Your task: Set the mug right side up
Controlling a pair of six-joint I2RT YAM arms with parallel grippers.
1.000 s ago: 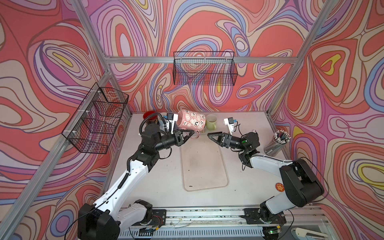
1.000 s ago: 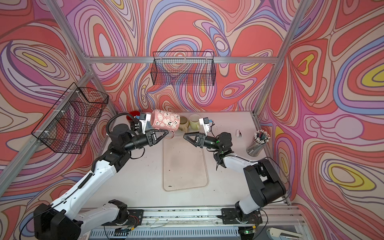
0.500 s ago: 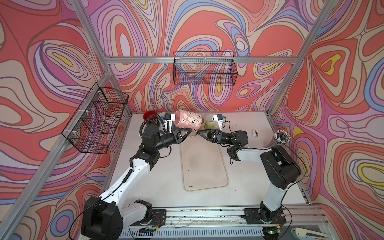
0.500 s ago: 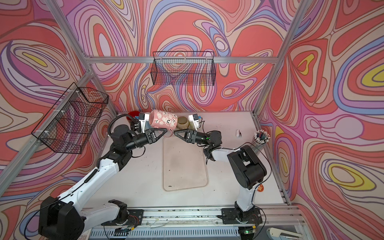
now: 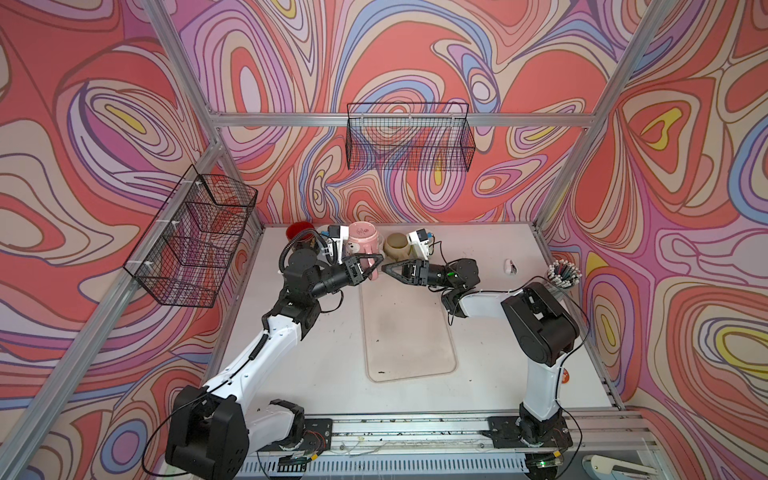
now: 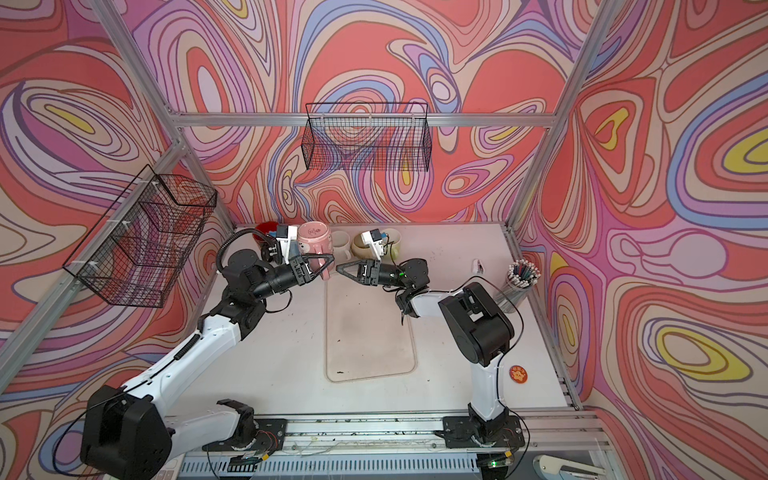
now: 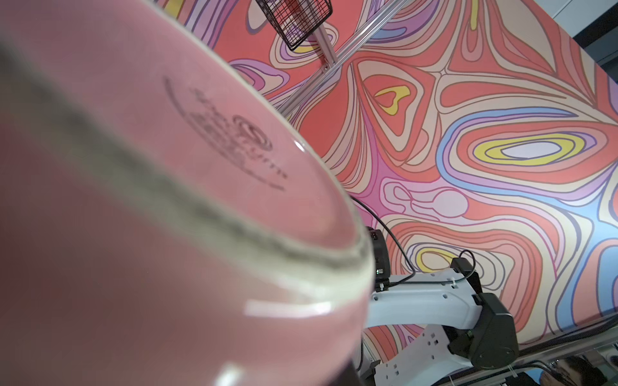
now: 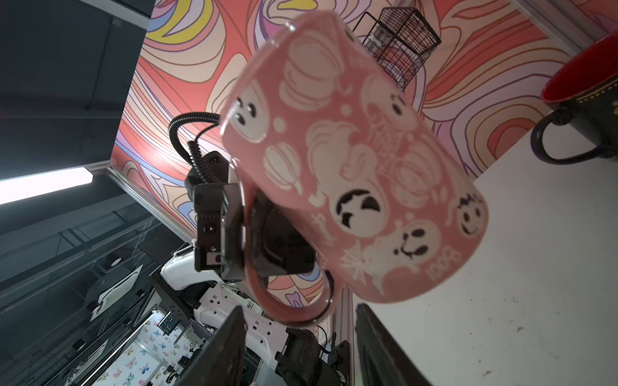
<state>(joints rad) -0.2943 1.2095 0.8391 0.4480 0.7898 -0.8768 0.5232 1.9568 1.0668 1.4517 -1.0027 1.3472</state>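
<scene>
The pink mug (image 5: 362,240) with ghost and pumpkin prints hangs in the air at the back of the table, its stamped base (image 6: 312,231) facing up. My left gripper (image 5: 371,266) is shut on its handle (image 8: 287,309), which points toward the table's middle. In the left wrist view the mug's base (image 7: 200,160) fills most of the picture and hides the fingers. My right gripper (image 5: 389,269) stands open just right of the handle, apart from it. In the right wrist view the right gripper (image 8: 301,347) has its dark fingers (image 8: 227,347) on either side below the handle loop.
A red-and-black mug (image 5: 299,232) and a tan mug (image 5: 396,246) stand at the back edge, with two more pale mugs (image 6: 392,244) beside them. A beige mat (image 5: 409,328) lies mid-table. A pen cup (image 5: 563,275) stands far right. Wire baskets (image 5: 409,139) hang on the walls.
The mug has turned from lying sideways to base up in my left gripper. My right gripper has swung left to just beside the handle, its jaws narrowing.
</scene>
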